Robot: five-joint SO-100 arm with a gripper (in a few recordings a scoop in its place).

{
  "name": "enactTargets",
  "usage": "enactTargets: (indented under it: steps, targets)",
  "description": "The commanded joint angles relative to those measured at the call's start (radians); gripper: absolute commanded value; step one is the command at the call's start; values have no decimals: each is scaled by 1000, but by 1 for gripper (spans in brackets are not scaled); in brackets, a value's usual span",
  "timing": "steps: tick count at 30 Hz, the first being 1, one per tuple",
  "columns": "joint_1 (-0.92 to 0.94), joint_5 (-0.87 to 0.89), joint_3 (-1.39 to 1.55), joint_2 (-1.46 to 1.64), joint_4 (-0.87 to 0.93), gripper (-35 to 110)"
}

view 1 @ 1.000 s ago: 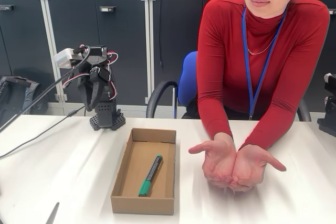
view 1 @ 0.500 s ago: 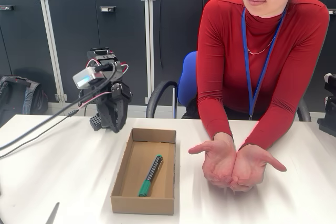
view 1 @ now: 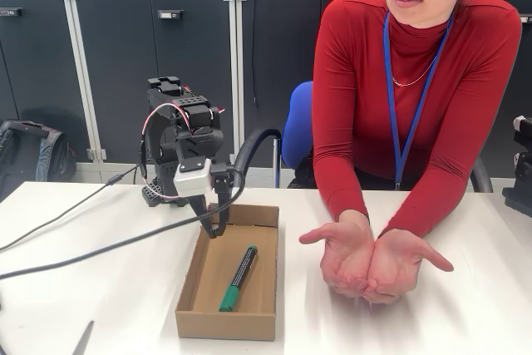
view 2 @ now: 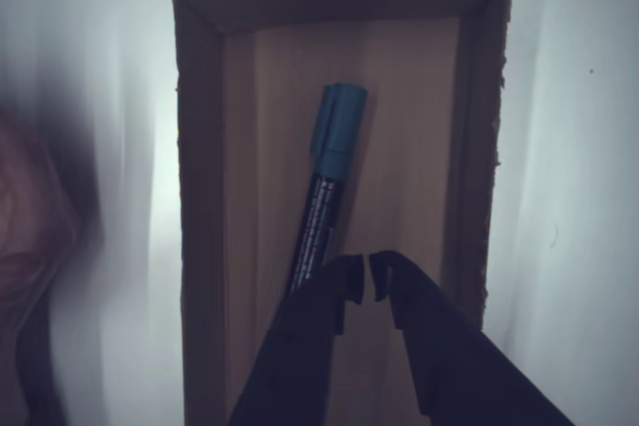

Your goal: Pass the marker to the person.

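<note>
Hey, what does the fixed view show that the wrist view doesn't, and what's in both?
Fixed view: the person seated behind the table, both hands cupped palms up beside the cardboard box, plus the cabinets behind. Wrist view: the gripper close up, its fingertips nearly together beside the marker's black barrel, holding nothing. Both: the marker lying in the open box, with the gripper over the box's far end.

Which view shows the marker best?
The wrist view: the marker appears large, its printed barrel and cap distinct, with the gripper just beside it. The fixed view shows it small, lying in the cardboard box.
</note>
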Motion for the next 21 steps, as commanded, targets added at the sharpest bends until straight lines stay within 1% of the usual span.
enactTargets:
  steps: [1, 5, 7, 11, 17, 21]
  targets:
    - [-37, -17, -72, -21, -100, 2]
    - [-31, 3, -57, -66, -224, 7]
    - [-37, 9, -55, -81, -247, 11]
    - [-61, 41, -41, -98, -288, 14]
    - [-91, 155, -8, -117, -273, 17]
    - [-83, 235, 25, -138, -258, 17]
